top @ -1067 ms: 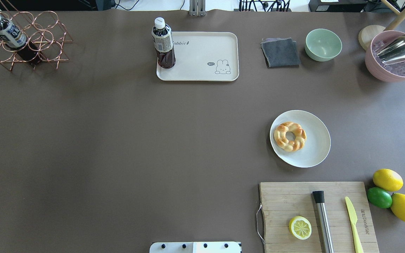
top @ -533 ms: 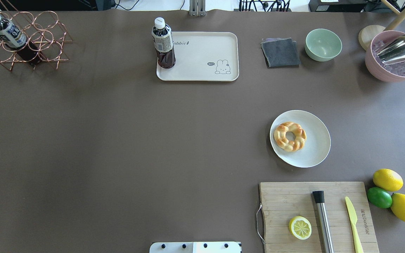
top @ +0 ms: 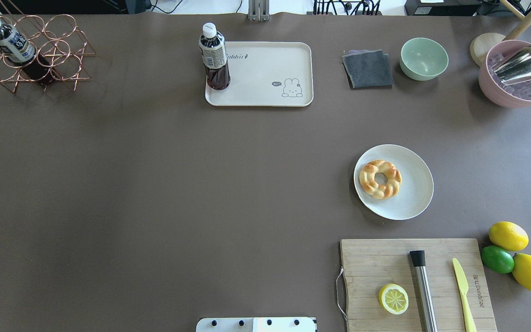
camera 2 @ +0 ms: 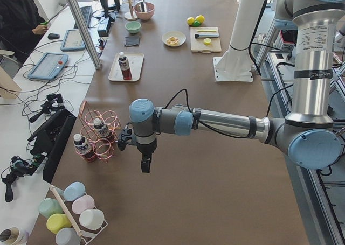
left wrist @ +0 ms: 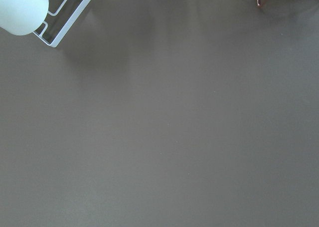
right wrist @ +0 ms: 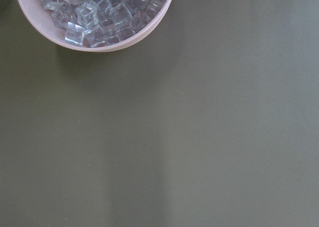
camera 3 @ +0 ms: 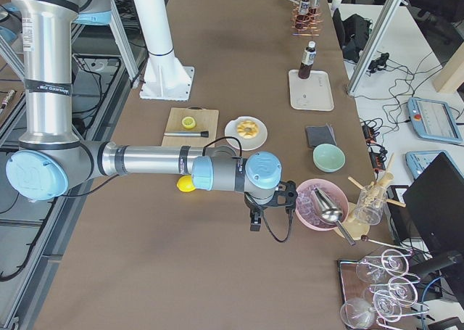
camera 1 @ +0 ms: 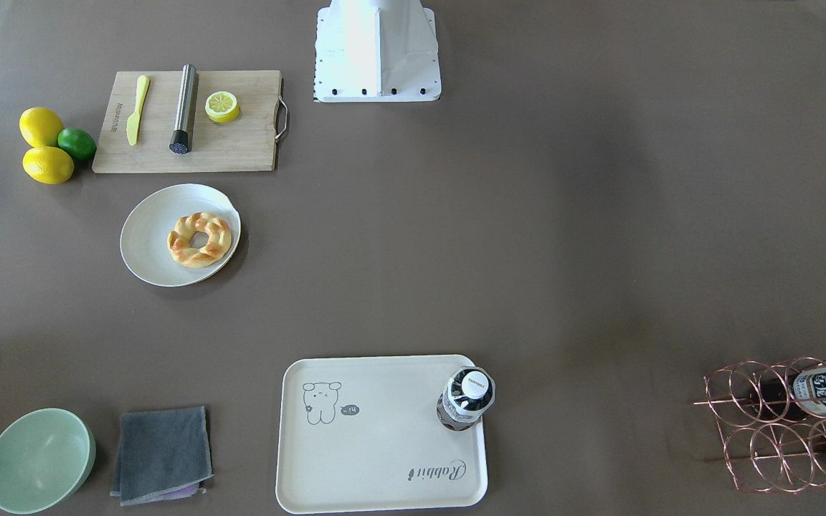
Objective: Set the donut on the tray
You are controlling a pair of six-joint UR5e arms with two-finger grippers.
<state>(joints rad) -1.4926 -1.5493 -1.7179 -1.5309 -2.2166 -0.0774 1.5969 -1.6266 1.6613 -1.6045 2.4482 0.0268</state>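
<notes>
donut (top: 380,179): lay on plate (top: 413,203), centre right; not yet picked.
tray (top: 265,87): top centre, without donut.
left gripper (camera 2: 145,166), right gripper (camera 3: 254,223): opening and load could not be told.

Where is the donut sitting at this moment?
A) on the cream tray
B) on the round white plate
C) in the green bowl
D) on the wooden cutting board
B: the donut lies on the round white plate, while the tray holds only a bottle.
</notes>
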